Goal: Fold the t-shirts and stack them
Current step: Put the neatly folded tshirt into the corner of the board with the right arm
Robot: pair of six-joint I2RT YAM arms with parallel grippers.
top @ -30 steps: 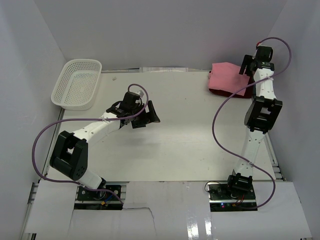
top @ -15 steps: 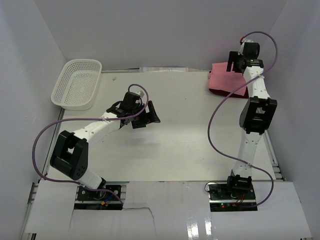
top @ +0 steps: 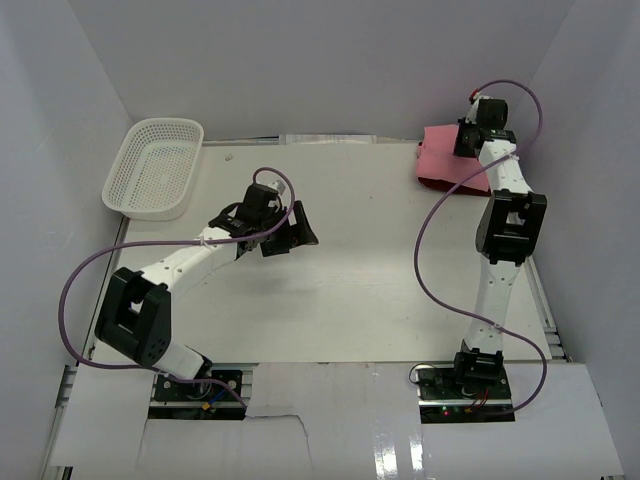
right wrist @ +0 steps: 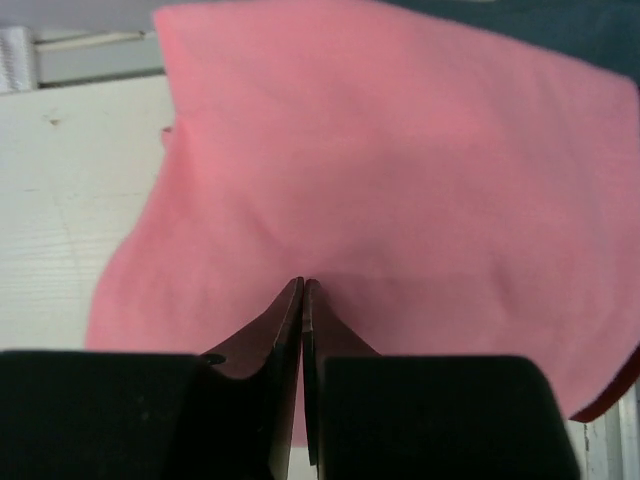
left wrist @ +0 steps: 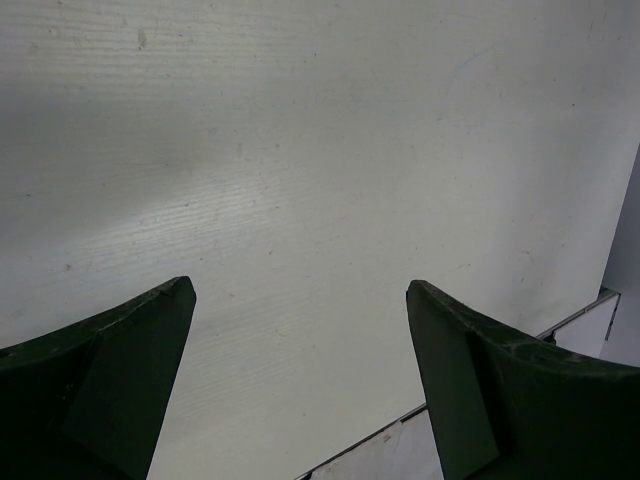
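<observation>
Pink t-shirt (right wrist: 400,170) was plain light pink, soft and smooth, with a rounded fold along its left edge. It lay on top of a pile at the far right corner of the table (top: 380,290).
Dark red t-shirt (top: 440,186) showed only as a thin edge under the pink one.
Teal-grey t-shirt (right wrist: 530,25) showed as a dark strip beyond the pink one's far edge.

Count: three shirts in one pile, one white basket (top: 155,165) at the far left, two arms.

Right gripper (right wrist: 302,285): fingers pressed together with no gap, tips down at the pink cloth. Could not tell whether any fabric was pinched between them.

Left gripper (left wrist: 300,290): fingers spread wide, holding nothing, over bare table near the middle and well apart from the pile.
</observation>
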